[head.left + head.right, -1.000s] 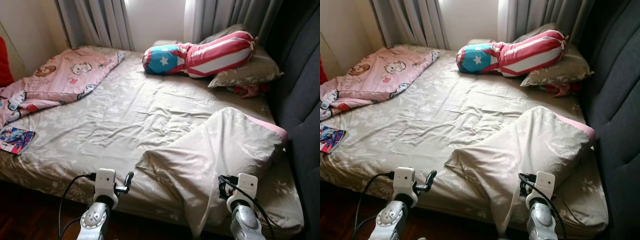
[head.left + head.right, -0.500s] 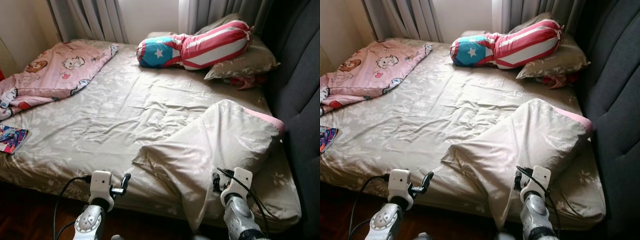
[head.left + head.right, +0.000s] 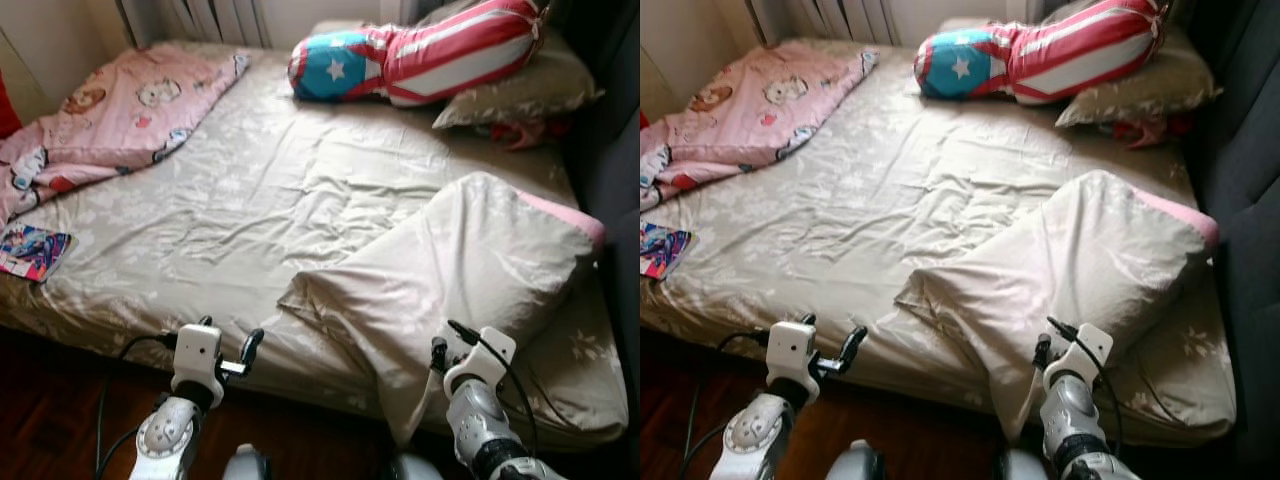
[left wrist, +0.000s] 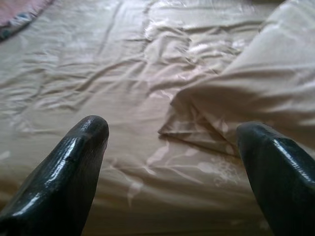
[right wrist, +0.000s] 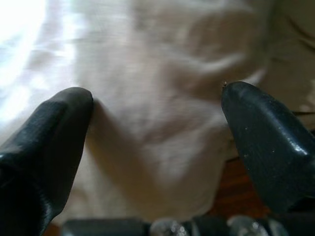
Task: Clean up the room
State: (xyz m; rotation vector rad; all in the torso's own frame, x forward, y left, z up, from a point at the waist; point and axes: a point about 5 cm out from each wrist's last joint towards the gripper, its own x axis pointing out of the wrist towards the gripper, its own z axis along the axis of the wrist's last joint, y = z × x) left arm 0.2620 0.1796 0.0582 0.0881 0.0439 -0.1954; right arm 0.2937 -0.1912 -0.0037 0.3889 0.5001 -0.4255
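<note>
A wide bed [image 3: 250, 210] covered with a wrinkled beige floral sheet is filling the room ahead, with grey curtains [image 3: 215, 12] hanging behind it and a dark grey padded headboard [image 3: 620, 150] running along the robot's right. A dark wooden floor [image 3: 50, 420] is showing below the near edge of the mattress.

A large beige pillow with a pink edge [image 3: 470, 270] is lying on the near right part of the bed, and its loose beige case is draping over the mattress edge toward the floor. At the far right, a long bolster printed with red and white stripes and a blue starred end [image 3: 420, 55] is resting on a flat beige floral pillow [image 3: 530, 90], with a small red cloth [image 3: 515, 132] peeking out beside that pillow. A pink cartoon-print blanket [image 3: 120, 115] is lying crumpled across the far left corner, and a colourful picture book [image 3: 32, 250] is sitting on the sheet near the left edge, well apart from the pillow.

The left gripper [image 4: 172, 162] is hovering over the near edge of the bed with its two black fingers spread wide apart and nothing between them, pointing toward the pillow's near corner. The right gripper [image 5: 157, 128] is hanging just before the draping pillowcase, its fingers likewise spread wide with the beige cloth lying beyond the gap, not pinched.
</note>
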